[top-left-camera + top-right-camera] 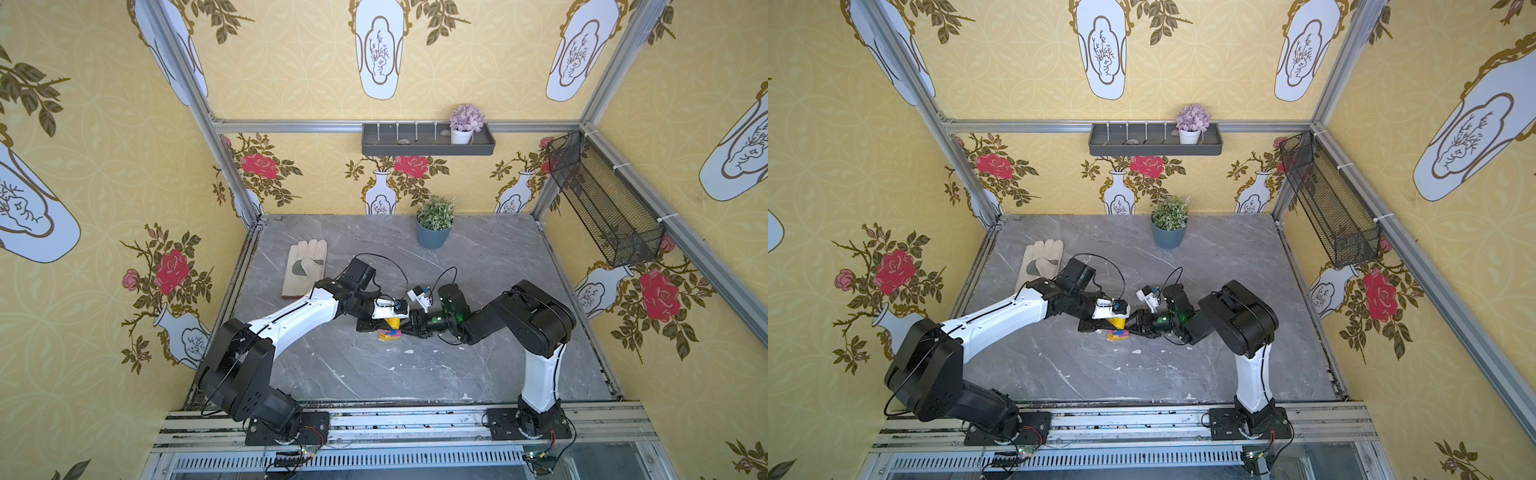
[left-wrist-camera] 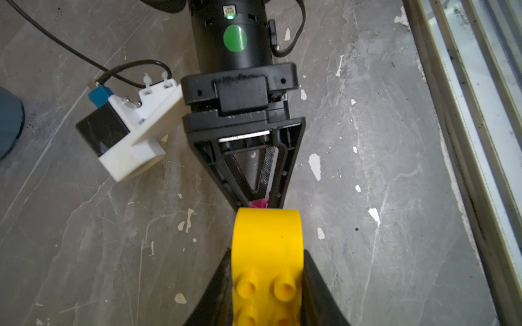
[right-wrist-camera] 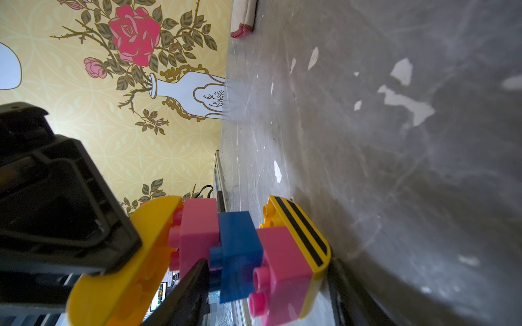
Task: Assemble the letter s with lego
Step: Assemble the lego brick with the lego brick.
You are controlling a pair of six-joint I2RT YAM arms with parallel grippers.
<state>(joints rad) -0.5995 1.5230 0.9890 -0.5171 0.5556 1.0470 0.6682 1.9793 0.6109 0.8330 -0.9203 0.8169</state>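
Left arm: reaches in from its base at the near-left rail, with the white forearm slanting towards mid-table and the wrist bent so the gripper tips down over the bricks.
Left gripper: jaws clamped on the sides of the top yellow brick, whose studs face the wrist camera.
Right arm: the white link stands upright from the near-right rail, the elbow is high, and the forearm drops low and points left across the table.
Right gripper: lies close to the tabletop, nose to nose with the left one. Its jaws are part open around the lower bricks, and a sliver of pink shows between the tips.
Letter s: sits mid-table between the two grippers and shows as a small coloured lump under the left wrist in both top views. From the right wrist it reads yellow, upper pink brick, blue brick, lower pink brick, then a striped yellow brick nearest the tabletop.
Top joint: the top yellow brick sits tilted on the upper pink brick, and the pink studs show between them.
Glove: lies flat towards the far left, well apart from the bricks.
Potted plant: stands at the back edge, well clear of both arms.
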